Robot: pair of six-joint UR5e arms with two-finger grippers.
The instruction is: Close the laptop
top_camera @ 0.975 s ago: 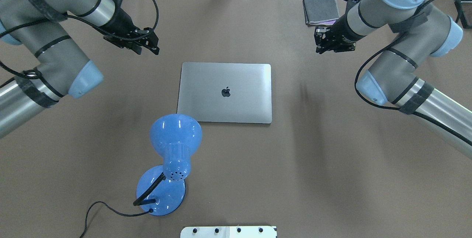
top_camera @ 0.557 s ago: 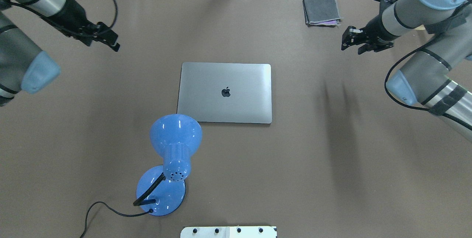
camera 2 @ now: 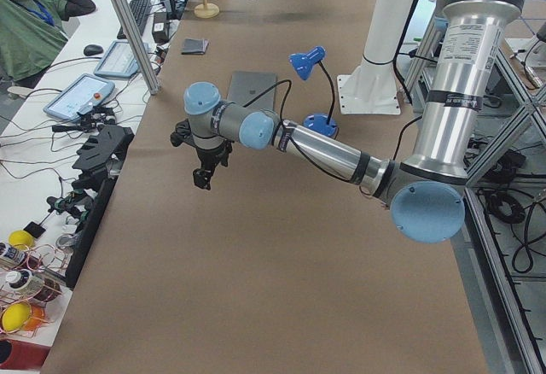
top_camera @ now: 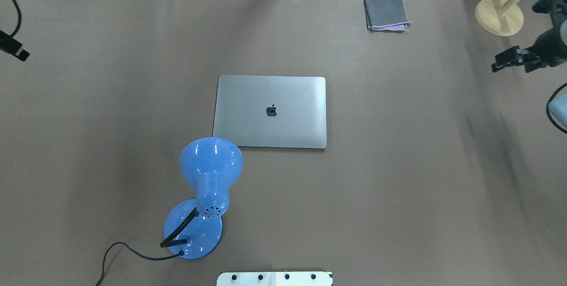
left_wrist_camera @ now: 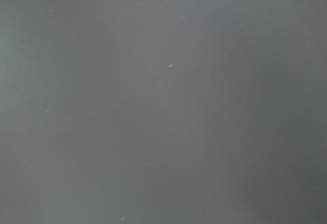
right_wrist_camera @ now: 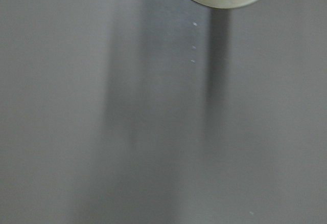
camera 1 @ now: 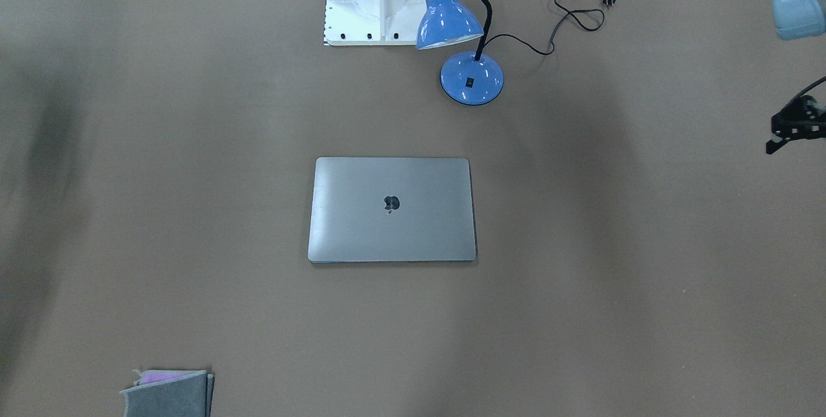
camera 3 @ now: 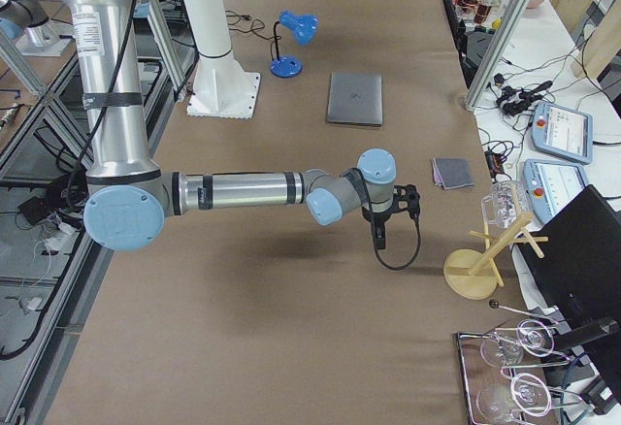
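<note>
At the left edge of the overhead view, the left gripper [top_camera: 20, 53] is almost out of frame. A second ago it hung just off the far left corner of the laptop [top_camera: 270, 111], and it has since swung outward over bare table [top_camera: 398, 179]. So little of it shows that its fingers cannot be judged apart or together, and its wrist camera sees only brown surface.

Between the two grippers, and well apart from each, the laptop lies flat with its lid fully down and the logo facing up. It has not moved across the frames. A blue lamp [top_camera: 211, 162] stands on the robot's side of it, nearer the left gripper, with its shade overlapping the laptop's near corner in this view.

On the right, the right gripper [top_camera: 511, 67] has likewise drawn back from near the folded grey cloth [top_camera: 386, 13] to the view's edge, near a wooden stand [top_camera: 499, 15]. Its fingers appear apart and hold nothing.

Both arms retreating from a shut laptop suggests the closing is done and only parking remains.
</note>
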